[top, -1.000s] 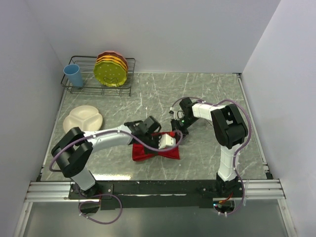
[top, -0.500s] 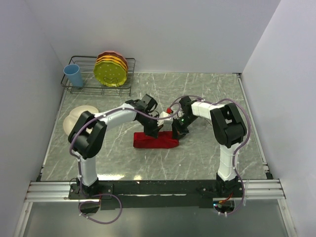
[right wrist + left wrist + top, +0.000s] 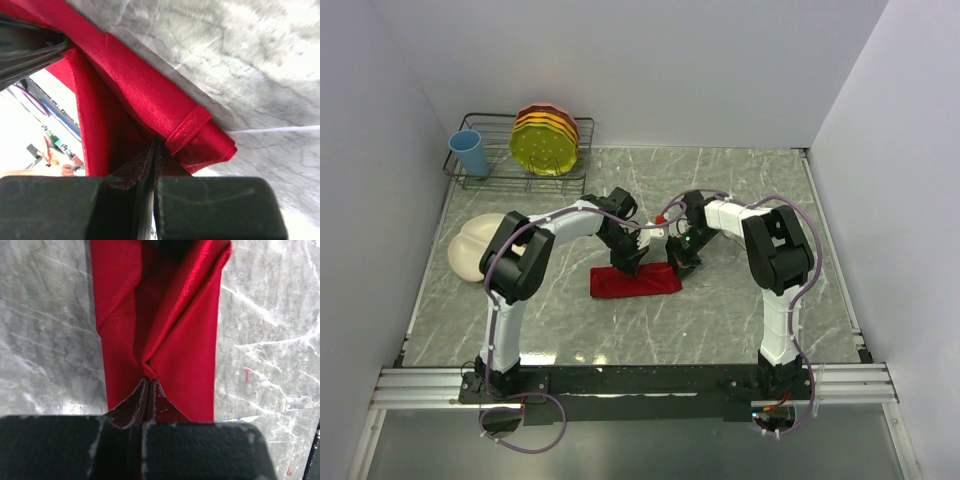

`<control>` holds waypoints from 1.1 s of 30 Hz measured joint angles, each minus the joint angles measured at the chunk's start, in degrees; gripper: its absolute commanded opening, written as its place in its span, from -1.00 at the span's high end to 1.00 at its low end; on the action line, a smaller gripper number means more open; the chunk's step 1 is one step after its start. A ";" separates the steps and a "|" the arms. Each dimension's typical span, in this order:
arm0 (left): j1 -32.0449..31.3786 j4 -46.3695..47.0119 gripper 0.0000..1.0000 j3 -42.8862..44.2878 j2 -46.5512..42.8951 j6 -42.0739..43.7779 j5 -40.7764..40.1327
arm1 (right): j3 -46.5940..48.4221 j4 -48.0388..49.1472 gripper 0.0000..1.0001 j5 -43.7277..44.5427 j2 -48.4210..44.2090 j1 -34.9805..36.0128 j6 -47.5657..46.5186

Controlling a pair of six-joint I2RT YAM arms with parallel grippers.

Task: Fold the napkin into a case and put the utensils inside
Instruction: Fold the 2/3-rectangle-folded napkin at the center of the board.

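Napkin (image 3: 635,283) of shiny red cloth lies folded into a long narrow band near the middle of the grey marble table (image 3: 740,310), its long side going from left to right. Both arms reach down to its far edge. The left gripper (image 3: 631,262) meets that edge somewhat left of the middle. In the left wrist view its two fingers are pressed together on a small pinch of the napkin (image 3: 167,325), and creases spread away from the left gripper (image 3: 149,382) across the band. The right gripper (image 3: 681,264) is at the far right corner. In the right wrist view its fingers are also closed tight, and the right gripper (image 3: 155,146) pinches the napkin (image 3: 130,90) just beside a thick hemmed corner that is folded over. The two grippers are near each other but apart. A cream divided plate (image 3: 468,250) lies at the left, partly behind the left arm. In the far left corner a wire rack (image 3: 500,180) holds a blue cup (image 3: 470,153) and upright yellow and orange plates (image 3: 548,140).
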 measured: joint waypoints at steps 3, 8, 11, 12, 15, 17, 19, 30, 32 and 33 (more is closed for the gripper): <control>0.13 -0.81 0.98 1.09 1.18 0.20 0.11 | 0.39 -0.09 0.86 0.55 0.02 0.00 0.00; 0.15 -1.66 0.98 1.73 1.62 1.22 0.20 | 1.60 -0.74 0.78 1.95 0.02 -0.11 -0.09; 0.15 -1.84 0.99 1.73 1.62 2.10 0.33 | 3.10 -1.27 0.68 3.10 0.02 -0.90 -0.46; 0.15 -1.92 0.99 1.73 1.62 2.47 0.42 | 3.72 -1.53 0.66 3.21 0.00 -1.44 -0.63; 0.15 -2.10 0.99 1.73 1.62 3.26 0.52 | 6.43 -2.84 0.64 3.28 -0.04 -3.45 -0.92; 0.15 -2.14 0.98 1.73 1.62 3.56 0.55 | 8.55 -4.11 0.63 2.86 -0.22 -4.63 -1.14; 0.15 -2.19 0.98 1.73 1.62 3.85 0.57 | 10.54 -4.79 0.63 2.40 -0.42 -5.62 -1.09; 0.17 -2.25 0.98 1.70 1.62 4.35 0.70 | 14.64 -3.74 0.60 0.70 1.36 -5.27 1.73; 0.17 -2.27 0.98 1.73 1.62 4.28 0.70 | 14.64 -3.74 0.60 0.68 2.08 -4.46 1.75; 0.17 -2.25 0.98 1.73 1.62 4.24 0.70 | 14.51 -3.69 0.60 0.70 2.38 -3.98 1.75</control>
